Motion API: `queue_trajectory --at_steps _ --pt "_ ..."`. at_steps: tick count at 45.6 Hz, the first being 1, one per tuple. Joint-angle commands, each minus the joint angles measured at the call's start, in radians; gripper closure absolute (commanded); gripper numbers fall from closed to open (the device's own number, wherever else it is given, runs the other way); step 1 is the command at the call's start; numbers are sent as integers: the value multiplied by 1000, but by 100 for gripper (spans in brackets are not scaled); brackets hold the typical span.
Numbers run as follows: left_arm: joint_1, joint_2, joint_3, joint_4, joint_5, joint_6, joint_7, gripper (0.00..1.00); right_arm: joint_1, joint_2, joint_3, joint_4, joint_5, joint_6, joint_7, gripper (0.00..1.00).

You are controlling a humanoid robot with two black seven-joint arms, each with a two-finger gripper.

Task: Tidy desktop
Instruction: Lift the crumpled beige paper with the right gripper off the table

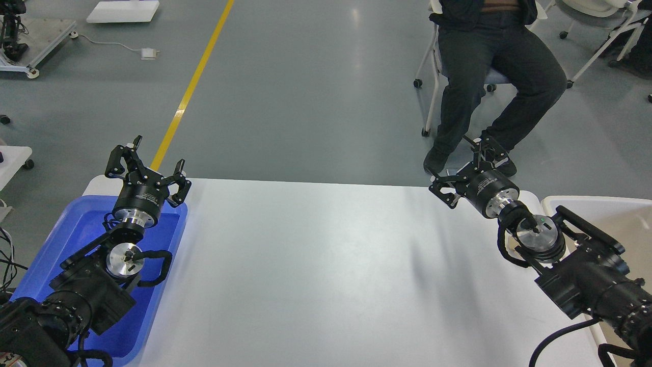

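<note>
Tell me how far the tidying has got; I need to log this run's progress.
It looks finished or nearly so. The desktop shows nothing loose on its visible surface. The left gripper is open and holds nothing above the blue tray; the right gripper, also open, holds nothing near the white tub. Nothing visible is left to clear.

No text, label, brand or number can be read anywhere. The only lettering — small pale print on the round black body of the right gripper (461,171) — is too small and blurred to make out. A yellow line (191,86) runs across the floor — a plain painted stripe without characters.
</note>
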Motion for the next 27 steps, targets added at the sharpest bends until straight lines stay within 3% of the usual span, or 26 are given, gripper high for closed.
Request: queue_trajectory --at_steps 1,27 --pt "0 0 0 0 0 1 0 0 2 7 0 -3 -22 -1 0 0" --pt "1 0 0 -1 0 -1 0 0 36 5 -2 -14 -85 3 0 0"
